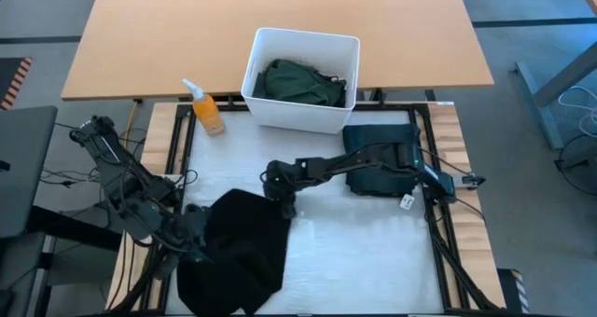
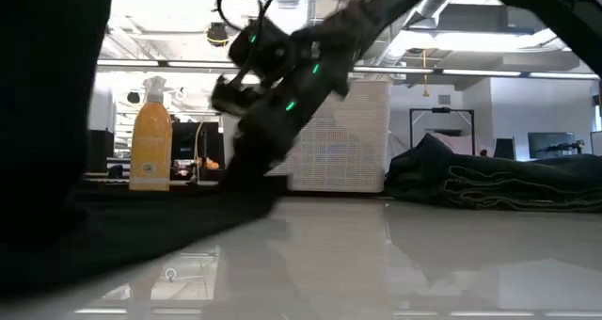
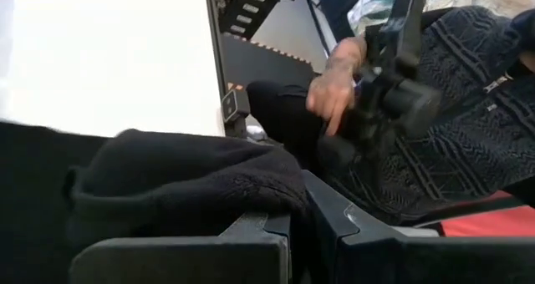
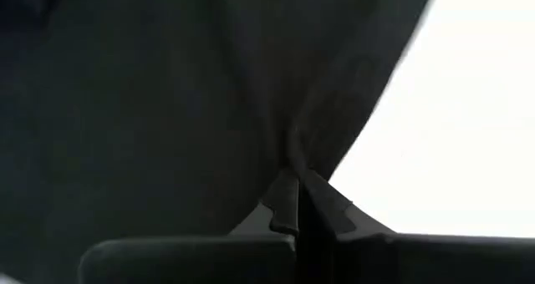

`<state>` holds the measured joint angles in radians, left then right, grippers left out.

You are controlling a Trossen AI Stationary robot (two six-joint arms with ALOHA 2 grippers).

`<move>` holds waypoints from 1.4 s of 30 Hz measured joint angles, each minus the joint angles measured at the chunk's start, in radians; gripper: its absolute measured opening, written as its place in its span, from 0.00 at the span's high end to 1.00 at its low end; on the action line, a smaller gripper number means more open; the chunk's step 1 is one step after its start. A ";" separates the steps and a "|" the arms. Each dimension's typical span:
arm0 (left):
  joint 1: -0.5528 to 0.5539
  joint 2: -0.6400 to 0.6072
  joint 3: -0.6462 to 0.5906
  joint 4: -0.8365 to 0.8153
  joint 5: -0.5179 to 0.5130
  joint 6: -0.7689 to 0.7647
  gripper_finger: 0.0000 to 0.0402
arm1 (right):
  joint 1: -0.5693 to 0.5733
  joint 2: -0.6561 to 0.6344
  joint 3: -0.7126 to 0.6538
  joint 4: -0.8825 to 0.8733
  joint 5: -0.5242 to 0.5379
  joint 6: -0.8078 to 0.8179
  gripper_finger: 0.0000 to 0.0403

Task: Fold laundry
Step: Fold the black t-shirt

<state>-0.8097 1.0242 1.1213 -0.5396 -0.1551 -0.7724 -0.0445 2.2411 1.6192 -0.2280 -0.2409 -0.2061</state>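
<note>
A black garment (image 1: 235, 250) lies bunched at the table's near left, part of it raised as a dark curtain (image 2: 47, 104) in the low view. My left gripper (image 1: 193, 229) is shut on its left side. My right gripper (image 1: 280, 201) is shut on its far right corner. A folded dark garment (image 1: 381, 160) lies flat at the table's right. A dark green garment (image 1: 300, 82) sits in the white bin (image 1: 258, 48). My left gripper pinches a bunched fold of the black cloth (image 3: 251, 192) between its two shut fingers (image 3: 251, 246), coming in from the table's left and slanting a little down. The cloth heaps over the fingers and hangs slack, lifted off the table there. My right gripper pinches the garment's far right corner (image 4: 292, 163) between its fingertips (image 4: 284, 202), slanting down from the table's right. The cloth gathers into creases that run to the pinch. In the low view that corner (image 2: 246, 174) sits at or just above the table.
An orange spray bottle (image 1: 207, 110) stands at the far left beside the bin. The white table surface (image 1: 364, 252) shows to the right of the black garment. In the left wrist view a person's hand (image 3: 334, 83) shows beyond the table edge.
</note>
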 joint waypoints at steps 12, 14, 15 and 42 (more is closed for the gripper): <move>0.002 -0.092 0.000 -0.158 -0.095 0.094 1.00 | 0.079 -0.619 -0.316 -0.485 0.184 0.064 0.95; 0.002 -0.101 0.000 -0.228 -0.126 0.061 1.00 | 0.083 -0.745 -0.447 -0.479 0.184 0.176 0.95; 0.002 -0.103 0.000 -0.267 -0.137 0.039 1.00 | 0.091 -0.800 -0.518 -0.473 0.185 0.237 0.95; -0.014 -0.089 0.000 -0.894 0.199 -0.795 1.00 | 1.014 -1.225 -1.108 -0.340 0.252 1.877 0.94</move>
<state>-0.8238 0.9352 1.1210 -1.4337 0.0439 -1.5674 0.9692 1.0161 0.5110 -0.5676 0.0113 1.6704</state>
